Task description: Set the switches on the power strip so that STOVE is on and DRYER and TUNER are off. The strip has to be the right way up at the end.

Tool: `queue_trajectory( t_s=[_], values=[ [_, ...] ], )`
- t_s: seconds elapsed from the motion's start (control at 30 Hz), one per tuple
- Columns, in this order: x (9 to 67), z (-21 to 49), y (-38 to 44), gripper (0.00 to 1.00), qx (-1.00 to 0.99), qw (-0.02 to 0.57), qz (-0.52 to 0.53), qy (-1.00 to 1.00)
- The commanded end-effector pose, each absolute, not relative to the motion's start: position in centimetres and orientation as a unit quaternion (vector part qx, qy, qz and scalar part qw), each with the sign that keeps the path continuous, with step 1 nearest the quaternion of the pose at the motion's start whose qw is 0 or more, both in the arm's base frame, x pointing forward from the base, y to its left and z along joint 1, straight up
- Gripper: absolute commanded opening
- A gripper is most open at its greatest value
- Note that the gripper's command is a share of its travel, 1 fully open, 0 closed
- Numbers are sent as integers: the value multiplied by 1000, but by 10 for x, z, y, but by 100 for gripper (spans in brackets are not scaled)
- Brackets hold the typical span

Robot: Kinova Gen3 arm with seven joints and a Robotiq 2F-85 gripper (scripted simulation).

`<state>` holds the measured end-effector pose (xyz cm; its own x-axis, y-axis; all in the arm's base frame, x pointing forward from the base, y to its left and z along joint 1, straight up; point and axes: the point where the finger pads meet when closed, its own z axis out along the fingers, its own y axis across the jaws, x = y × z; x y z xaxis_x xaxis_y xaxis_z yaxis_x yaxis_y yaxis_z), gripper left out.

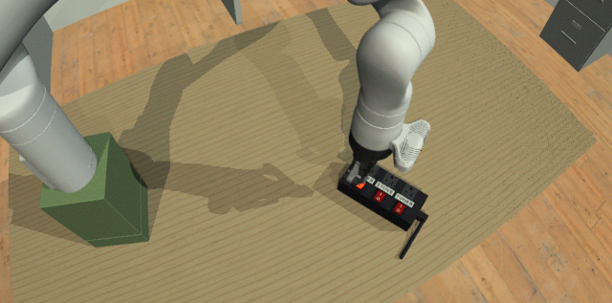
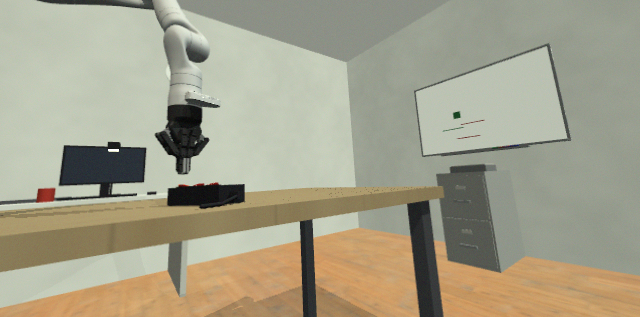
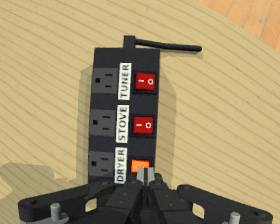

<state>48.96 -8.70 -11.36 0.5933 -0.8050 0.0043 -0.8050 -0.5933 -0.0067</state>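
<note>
Power strip [image 1: 382,193] face-up on table [image 2: 320,196]. Our gripper [image 3: 145,177] pinched shut, empty, above lit DRYER switch [image 3: 139,164]. Risk: off-centre press shoves strip or hits STOVE switch [image 3: 143,124].

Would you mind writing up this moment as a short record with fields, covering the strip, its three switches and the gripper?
strip: black power strip lying face up on the wooden table, cord stub at the TUNER end
DRYER switch: glows brighter orange than the other two, apparently on
STOVE switch: plain red, unlit
TUNER switch: plain red, unlit
gripper: shut, holding nothing, pointing down over the DRYER switch; the exterior view shows a gap above the strip
arm base: green block at the table's other end
</note>
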Motion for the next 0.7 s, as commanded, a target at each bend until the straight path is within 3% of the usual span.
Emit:
queue_trajectory(
  t_s=[0.0, 0.67],
  values=[
    [488, -118, -88, 0, -892, 1, -2, 452],
    [489, -131, -88, 0, -892, 1, -2, 452]
  ],
)
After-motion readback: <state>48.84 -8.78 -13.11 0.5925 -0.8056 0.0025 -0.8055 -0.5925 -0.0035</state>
